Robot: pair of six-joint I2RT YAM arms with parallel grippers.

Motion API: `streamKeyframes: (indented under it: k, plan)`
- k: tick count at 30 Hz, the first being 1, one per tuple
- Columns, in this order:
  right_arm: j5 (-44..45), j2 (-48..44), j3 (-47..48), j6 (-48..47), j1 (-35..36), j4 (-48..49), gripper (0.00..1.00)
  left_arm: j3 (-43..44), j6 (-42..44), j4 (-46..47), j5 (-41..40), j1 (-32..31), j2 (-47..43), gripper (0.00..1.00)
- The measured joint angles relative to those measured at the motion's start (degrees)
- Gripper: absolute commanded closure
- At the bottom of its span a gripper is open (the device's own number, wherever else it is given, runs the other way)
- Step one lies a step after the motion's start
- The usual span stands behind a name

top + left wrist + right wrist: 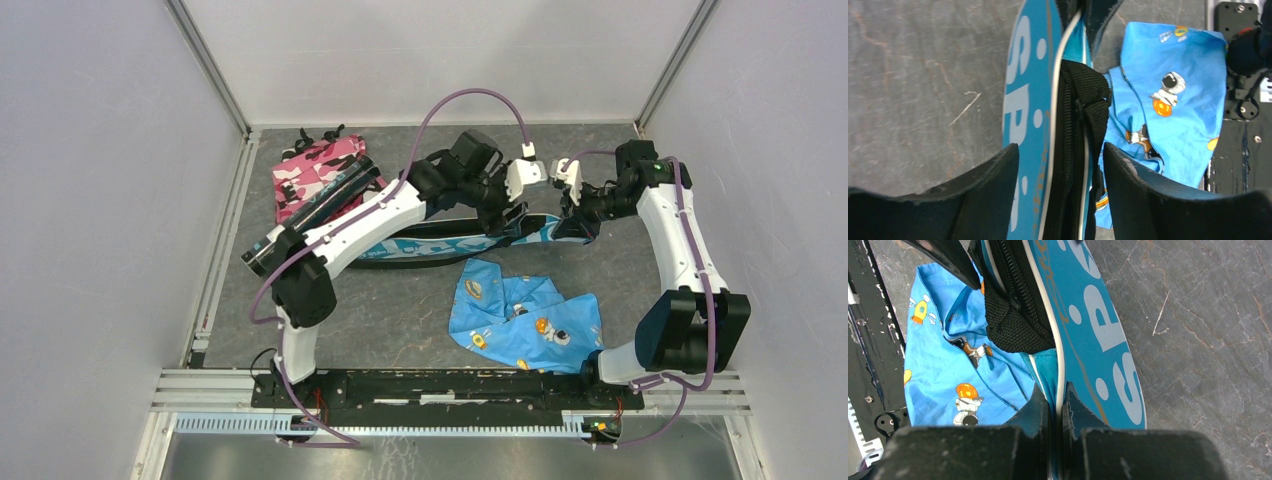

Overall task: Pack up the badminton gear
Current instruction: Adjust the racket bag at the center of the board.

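The blue "SPORT" cover [430, 245] lies across the middle of the table, raised on its edge at the right end. In the left wrist view the cover [1025, 100] runs up between my fingers, with its black zipper and a black webbing loop [1088, 95]. My left gripper [1060, 150] is open and straddles that zipper edge without pinching it. My right gripper [1057, 395] is shut on the cover [1098, 325], on its white-piped rim. From above, the left gripper [512, 218] and the right gripper [578, 215] are close together at the cover's right end.
A blue cartoon-print cloth [525, 320] lies crumpled just in front of the cover, also seen under both wrists [1178, 100] [948, 355]. A pink camouflage bag [315, 175] sits at the back left. The black base rail [430, 385] runs along the near edge, and white walls enclose the table.
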Motion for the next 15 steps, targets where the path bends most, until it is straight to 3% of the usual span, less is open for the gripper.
streamKeyframes:
  k: [6, 15]
  plan:
    - [-0.42, 1.36, 1.55, 2.32, 0.11, -0.09, 1.00, -5.97, -0.90, 5.05, -9.35, -1.62, -6.12, 0.25]
    - [-1.42, 3.37, 3.85, 7.21, 0.04, -0.33, 1.00, -11.58, -0.92, 8.94, -29.33, -13.79, -9.42, 0.33]
